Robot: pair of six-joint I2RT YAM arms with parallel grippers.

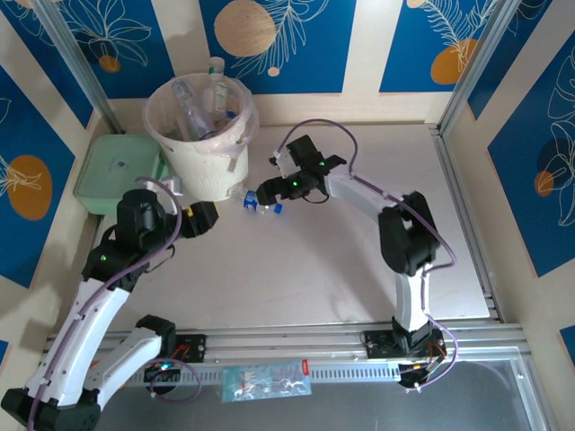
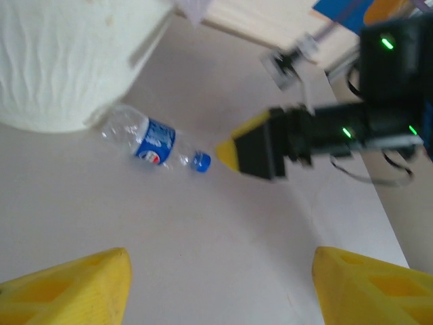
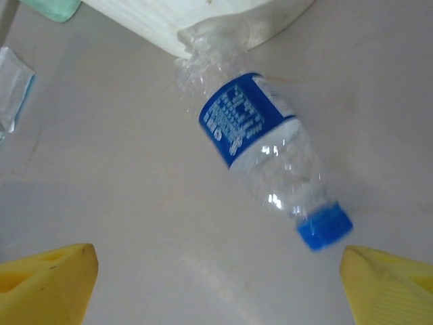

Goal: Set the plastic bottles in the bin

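Lining up on the fallen bottle [image 3: 260, 145].
My right gripper [image 3: 216, 284] hangs wide open, empty, just short of the bottle lying against the bin [image 1: 211, 166] toward the table's [image 1: 359, 260] far-left corner; my left gripper [image 2: 220, 284] hovers open, empty, giving room.

Right wrist view: the top edge cuts off the bin [image 3: 223, 24] above its lower wall, and we cannot read the blurred print on the label [image 3: 237, 118] of the bottle [image 3: 270, 159] lying by it. From above, the bottles inside [image 1: 191, 106] overlap behind the liner [image 1: 244, 121]; we cannot count them.
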